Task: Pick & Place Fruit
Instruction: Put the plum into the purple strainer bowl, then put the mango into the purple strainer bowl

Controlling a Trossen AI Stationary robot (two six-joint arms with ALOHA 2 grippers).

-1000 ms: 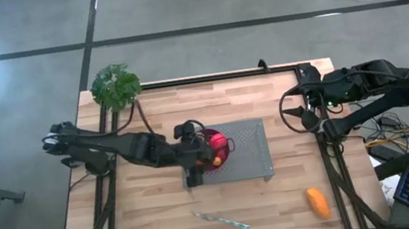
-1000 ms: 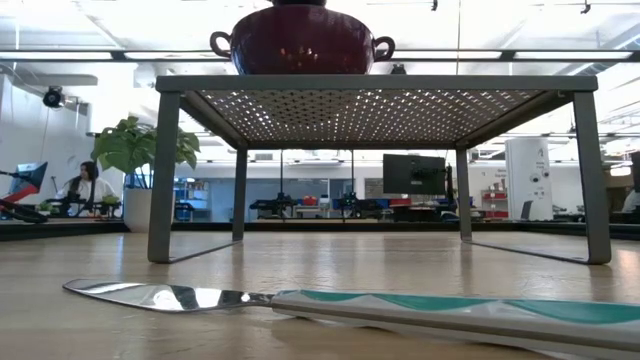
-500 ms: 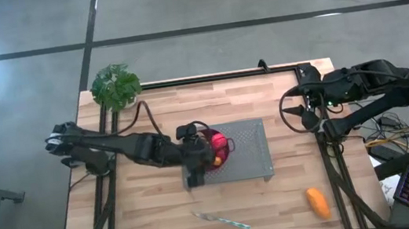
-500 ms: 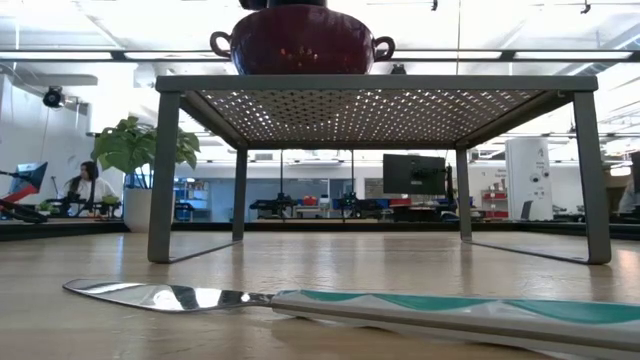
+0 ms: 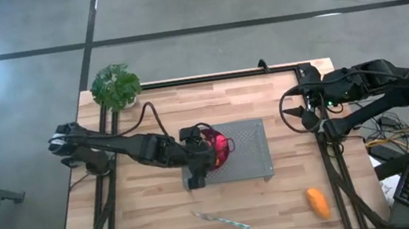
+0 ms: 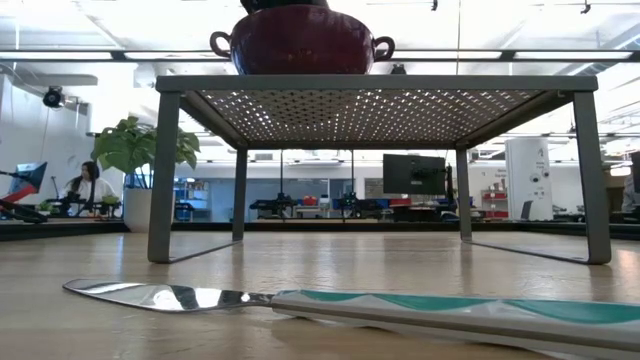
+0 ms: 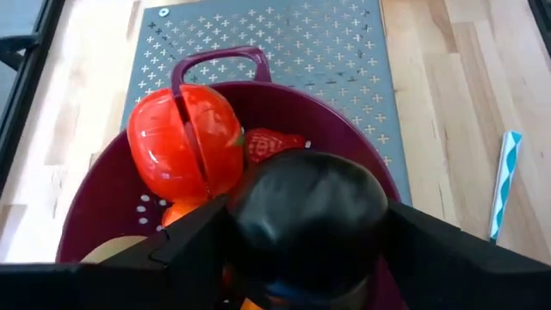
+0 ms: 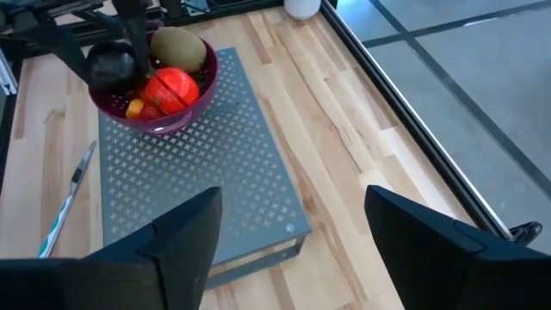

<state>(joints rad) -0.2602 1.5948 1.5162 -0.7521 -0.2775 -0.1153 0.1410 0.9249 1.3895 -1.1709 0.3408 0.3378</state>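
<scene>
Left end effector (image 7: 301, 258) is hovering directly over the maroon bowl (image 7: 362, 164), and we are seeing its two dark fingers (image 7: 185, 250) clenched on a dark plum (image 7: 306, 215), a smooth, rounded, glossy shape that is blocking much of the bowl's inside from the wrist camera. Behind the plum, a shiny pink-red ball (image 7: 185, 142) with a seam down its middle is sitting against the bowl's wall, a strawberry (image 7: 271, 145) is peeking out beside it, and a sliver of orange is showing below the ball (too cut off for us to name). From the right wrist view we are also making out an olive-green kiwi (image 8: 179, 47) in the bowl.

That bowl has small drain holes and loop handles, and it is standing on a grey perforated metal rack (image 5: 249, 152) on the wooden desk (image 5: 148, 225). In the low view only the bowl's underside and handles are showing above the rack.

An oblong orange fruit (image 5: 318, 203) is lying on the desk, well apart from the bowl. A slim knife (image 5: 222, 221) with a teal handle is lying near the front edge.

Right end effector (image 8: 293, 237) is waiting at the desk's right side, fingers released.
</scene>
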